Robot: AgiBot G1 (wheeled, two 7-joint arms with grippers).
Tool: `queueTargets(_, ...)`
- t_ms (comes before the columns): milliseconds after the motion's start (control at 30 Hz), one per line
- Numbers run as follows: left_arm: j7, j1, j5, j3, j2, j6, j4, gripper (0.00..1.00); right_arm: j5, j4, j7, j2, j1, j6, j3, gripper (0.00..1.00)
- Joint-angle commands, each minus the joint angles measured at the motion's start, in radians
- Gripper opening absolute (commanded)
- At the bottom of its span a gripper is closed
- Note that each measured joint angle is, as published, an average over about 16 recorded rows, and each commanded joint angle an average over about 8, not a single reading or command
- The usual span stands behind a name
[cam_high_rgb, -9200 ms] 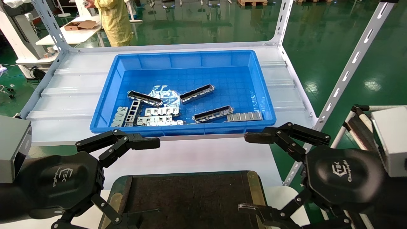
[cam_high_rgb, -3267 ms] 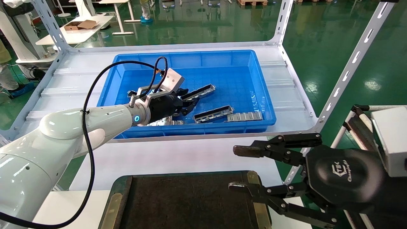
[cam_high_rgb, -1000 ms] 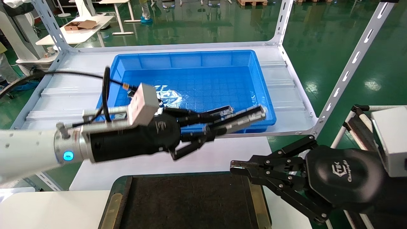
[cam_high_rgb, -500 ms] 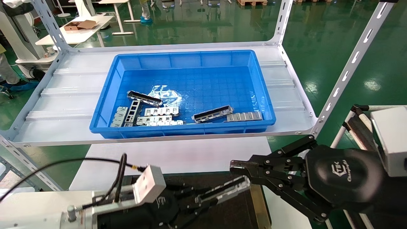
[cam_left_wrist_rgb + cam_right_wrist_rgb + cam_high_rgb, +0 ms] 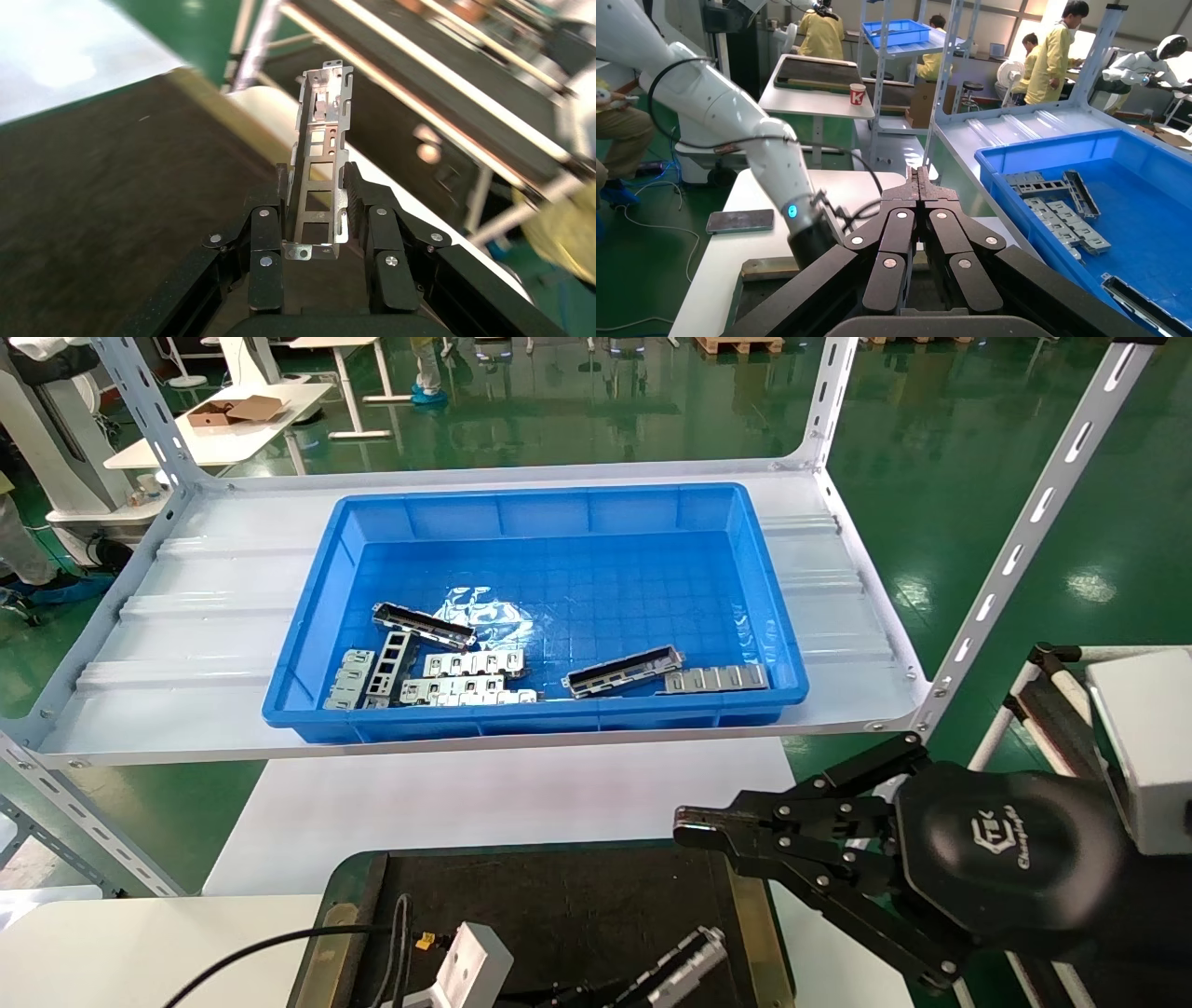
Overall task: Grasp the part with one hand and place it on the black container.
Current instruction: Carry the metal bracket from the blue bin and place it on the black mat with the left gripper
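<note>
The left gripper (image 5: 318, 203) clamped the part (image 5: 322, 158) over the black container (image 5: 559, 896) at the frame's bottom; best lowered flat before letting go. The right gripper (image 5: 920, 184) hung pinched together, lower right.

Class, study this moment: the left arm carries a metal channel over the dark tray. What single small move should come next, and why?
Probably lower it a little, then open. The left pincer is shut on the part, which tilts up over the black container near its rim rather than lying flat on it. The right pincer is shut and idle beside the tray.
</note>
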Motion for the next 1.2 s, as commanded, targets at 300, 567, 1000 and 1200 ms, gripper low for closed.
queueTargets(300, -0.024, 0.098, 0.007, 0.004, 0.130, -0.397, 0.000, 0.00, 0.000, 0.000, 0.000, 0.000, 0.000, 0.000, 0.000, 0.00)
queueTargets(567, -0.023, 0.130, 0.000, 0.012, 0.226, -0.663, -0.002, 0.00, 0.000, 0.000, 0.000, 0.000, 0.000, 0.000, 0.000, 0.00)
queueTargets(1000, 0.037, 0.122, -0.073, 0.050, 0.362, -0.998, -0.003, 0.00, 0.000, 0.000, 0.000, 0.000, 0.000, 0.000, 0.000, 0.00)
queueTargets(1200, 0.110, 0.095, -0.167, 0.087, 0.405, -1.132, -0.004, 0.00, 0.000, 0.000, 0.000, 0.000, 0.000, 0.000, 0.000, 0.00)
